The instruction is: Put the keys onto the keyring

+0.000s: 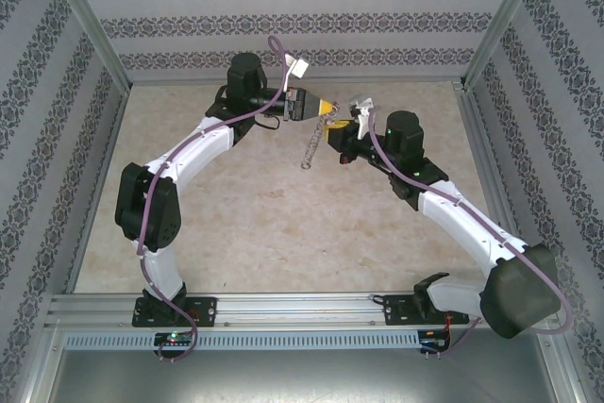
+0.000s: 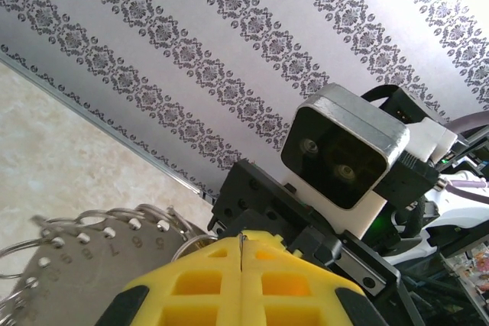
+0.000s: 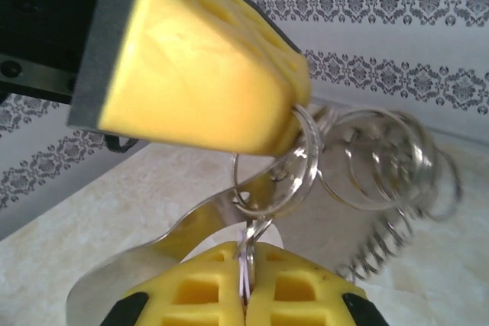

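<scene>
The left hand (image 3: pixel 298 116) pinches the big thin grey metal keyring (image 3: pixel 191 230) just above the right hand (image 3: pixel 246 257), closed on 1 small silver wire loop (image 3: pixel 258 228).

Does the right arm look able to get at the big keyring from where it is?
Probably yes. The right gripper is shut on what looks like one wire loop of the keyring, which hangs at the tip of the left gripper just above it. Nothing stands between them.

The walls (image 1: pixel 302 7) carry dark floral stripes on white; the table (image 1: pixel 245 224) is mottled beige. The left gripper (image 2: pixel 241 253) and right gripper (image 3: pixel 246 280) are yellow, and the keyring (image 2: pixel 76 280) seems dull grey.
</scene>
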